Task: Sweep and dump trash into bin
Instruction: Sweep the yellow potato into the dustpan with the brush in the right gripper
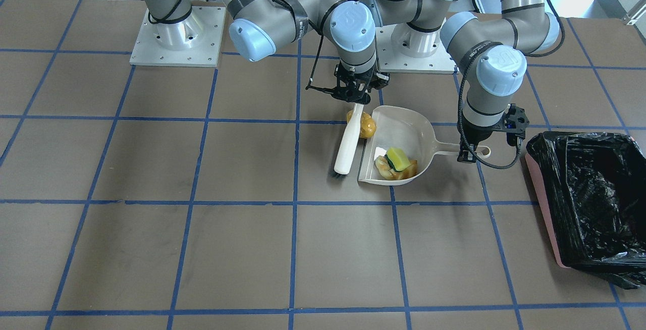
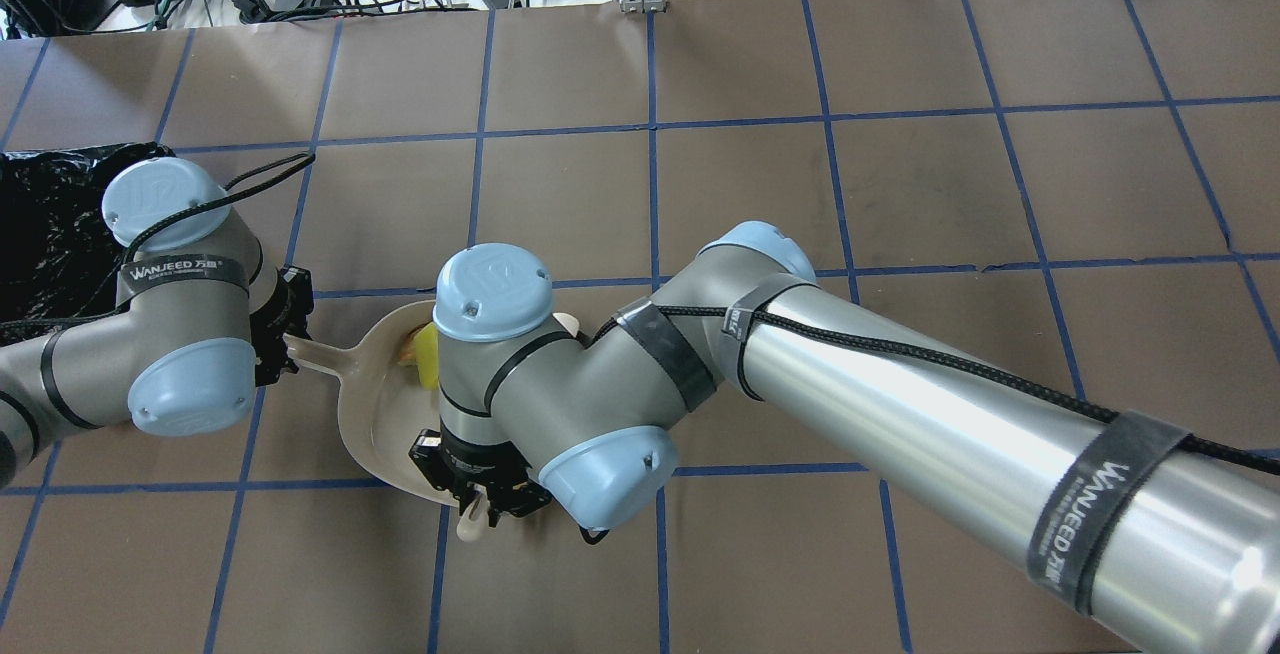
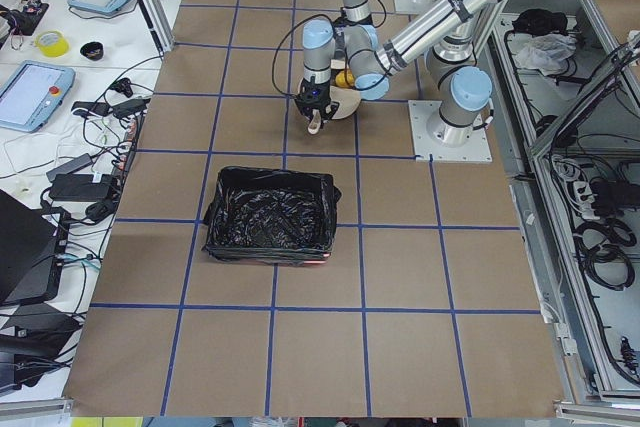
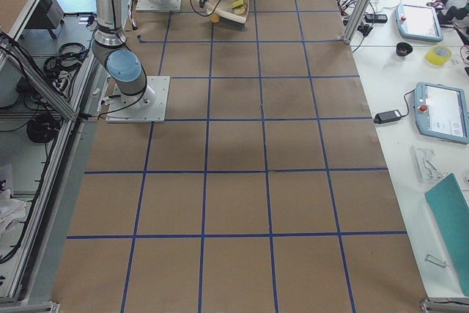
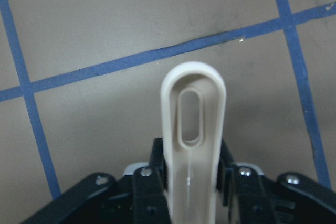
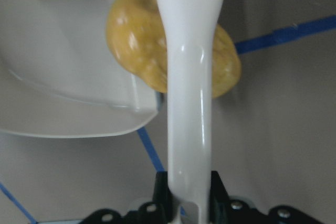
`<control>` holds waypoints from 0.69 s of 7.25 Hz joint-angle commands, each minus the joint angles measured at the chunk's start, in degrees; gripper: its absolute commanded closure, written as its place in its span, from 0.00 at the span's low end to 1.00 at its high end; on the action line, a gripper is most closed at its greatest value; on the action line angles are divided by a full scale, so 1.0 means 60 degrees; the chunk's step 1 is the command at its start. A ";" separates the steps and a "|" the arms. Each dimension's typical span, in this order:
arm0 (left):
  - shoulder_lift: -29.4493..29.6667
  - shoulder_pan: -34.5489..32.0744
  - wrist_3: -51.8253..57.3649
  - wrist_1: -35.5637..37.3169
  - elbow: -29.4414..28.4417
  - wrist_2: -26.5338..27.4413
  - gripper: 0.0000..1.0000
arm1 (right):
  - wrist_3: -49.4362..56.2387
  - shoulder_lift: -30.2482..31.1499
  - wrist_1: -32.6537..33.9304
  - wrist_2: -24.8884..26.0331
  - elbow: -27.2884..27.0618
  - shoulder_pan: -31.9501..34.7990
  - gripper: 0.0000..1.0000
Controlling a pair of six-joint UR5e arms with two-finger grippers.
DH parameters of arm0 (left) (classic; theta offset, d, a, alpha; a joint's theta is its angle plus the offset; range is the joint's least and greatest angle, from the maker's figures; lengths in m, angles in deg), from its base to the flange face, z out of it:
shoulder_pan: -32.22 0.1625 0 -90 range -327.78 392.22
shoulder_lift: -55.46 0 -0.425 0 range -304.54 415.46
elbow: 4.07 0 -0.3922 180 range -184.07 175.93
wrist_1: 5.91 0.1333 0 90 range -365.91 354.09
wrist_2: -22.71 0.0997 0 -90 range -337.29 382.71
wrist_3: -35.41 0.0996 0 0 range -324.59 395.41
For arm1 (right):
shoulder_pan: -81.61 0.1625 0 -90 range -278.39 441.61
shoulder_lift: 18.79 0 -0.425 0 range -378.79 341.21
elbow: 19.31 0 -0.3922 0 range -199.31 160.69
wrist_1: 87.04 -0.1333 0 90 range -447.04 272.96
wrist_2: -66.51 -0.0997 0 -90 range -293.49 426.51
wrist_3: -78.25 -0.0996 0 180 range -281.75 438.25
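Now the left gripper (image 1: 467, 156) clamps the dustpan (image 1: 404, 127) by its handle, the right gripper (image 1: 356, 99) the brush (image 1: 348, 144); sponge (image 1: 398, 158) and croissant (image 1: 385, 170) lie inside the dustpan, potato (image 1: 368, 127) just outside its rim, bin (image 1: 544, 210) well apart.

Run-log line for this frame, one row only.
left gripper: shut on dustpan handle | right gripper: shut on brush | sponge, croissant piece: in dustpan | potato lump: outside, at dustpan edge | bin: no trash seen
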 commanded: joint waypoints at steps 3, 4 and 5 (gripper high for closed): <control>0.0010 -0.0019 -0.0069 0.0000 -0.0021 -0.0017 1.00 | 0.0228 -0.0719 0.0891 -0.0500 0.1071 0.0022 1.00; 0.0010 -0.0033 -0.0083 0.0000 -0.0036 -0.0031 1.00 | 0.0301 -0.0501 0.0090 -0.0296 0.1087 -0.0007 1.00; 0.0010 -0.0033 -0.0083 0.0000 -0.0036 -0.0031 1.00 | 0.0780 0.0066 -0.1049 0.0214 0.1159 -0.0166 1.00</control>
